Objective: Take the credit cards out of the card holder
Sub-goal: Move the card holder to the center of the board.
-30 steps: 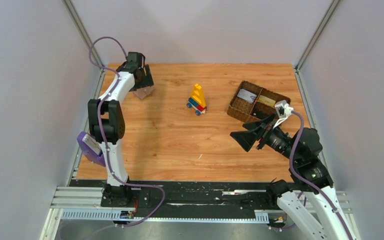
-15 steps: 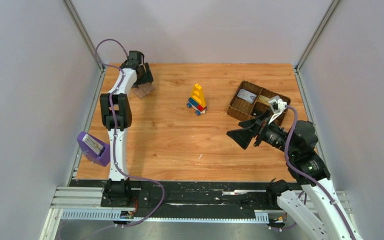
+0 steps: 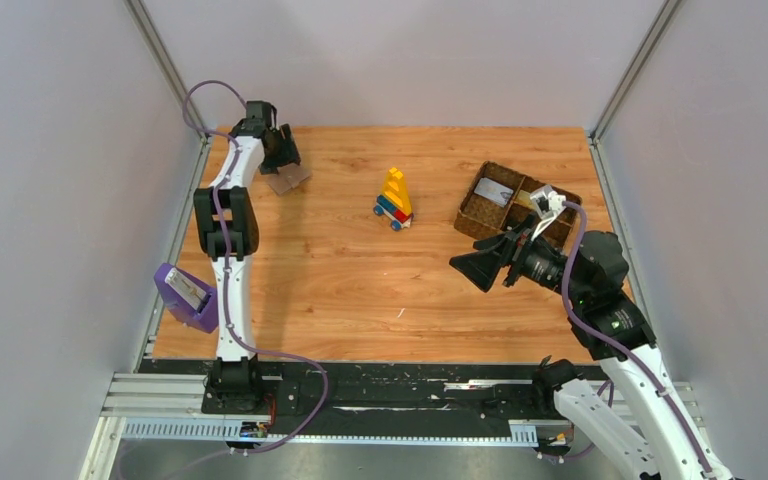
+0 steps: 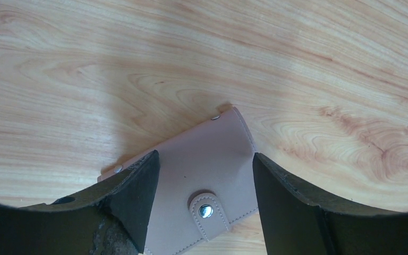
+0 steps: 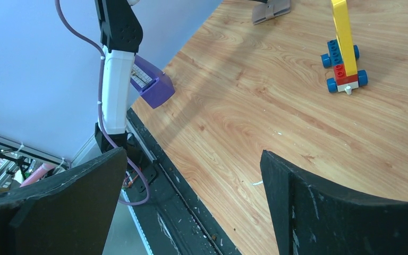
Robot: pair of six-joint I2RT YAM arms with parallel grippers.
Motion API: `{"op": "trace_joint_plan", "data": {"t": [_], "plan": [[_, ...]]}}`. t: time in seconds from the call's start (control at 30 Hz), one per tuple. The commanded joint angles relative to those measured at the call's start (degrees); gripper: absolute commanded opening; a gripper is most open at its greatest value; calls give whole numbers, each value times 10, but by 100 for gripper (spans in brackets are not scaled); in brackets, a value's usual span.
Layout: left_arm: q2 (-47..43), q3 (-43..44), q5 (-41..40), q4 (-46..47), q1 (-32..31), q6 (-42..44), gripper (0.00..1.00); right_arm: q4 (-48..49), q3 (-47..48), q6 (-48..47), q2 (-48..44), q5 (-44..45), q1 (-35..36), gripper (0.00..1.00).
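The card holder (image 3: 287, 179) lies at the bench's (image 3: 360, 290) far left. The toy (image 3: 394, 198) stands mid-bench, and the basket (image 3: 472, 222) sits far right with cards (image 3: 495, 192) inside.

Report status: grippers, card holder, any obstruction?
Left gripper open, straddling the card holder. Right gripper open, empty, in the air. Card holder flat on table, tab snapped down. Nothing blocking it.

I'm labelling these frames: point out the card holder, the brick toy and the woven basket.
card holder (image 4: 204, 159), left wrist view, its pink flap.
brick toy (image 3: 395, 188), top view, yellow tower.
woven basket (image 3: 469, 207), top view, left wall.
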Motion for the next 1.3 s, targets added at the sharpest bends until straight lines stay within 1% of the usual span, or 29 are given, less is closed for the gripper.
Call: {"op": "trace_joint_plan", "data": {"t": [0.0, 0.13, 0.3, 0.5, 0.67, 0.83, 1.0, 1.17, 1.27], "plan": [[-11, -32, 61, -68, -6, 15, 72, 29, 18, 7, -7, 2, 0, 100], [-33, -68, 64, -77, -10, 24, 72, 19, 14, -2, -12, 6, 0, 100], [-72, -113, 59, -85, -30, 37, 72, 7, 16, -12, -13, 16, 0, 100], [-129, -202, 48, -71, -53, 40, 69, 3, 10, -11, -14, 22, 0, 100], [-179, -299, 31, -41, -84, 43, 66, -13, 3, -9, -14, 42, 0, 100], [-237, -374, 24, -20, -110, 35, 61, -22, -1, -9, -16, 53, 1, 100], [-299, -474, 33, 19, -148, 16, 59, -26, -5, -9, -20, 59, 1, 100], [-355, -577, 69, 59, -192, -4, 57, -29, -16, 4, -22, 61, 1, 100], [-397, -633, 86, 89, -210, -33, 55, -35, -27, 15, -26, 72, 0, 99]]}}
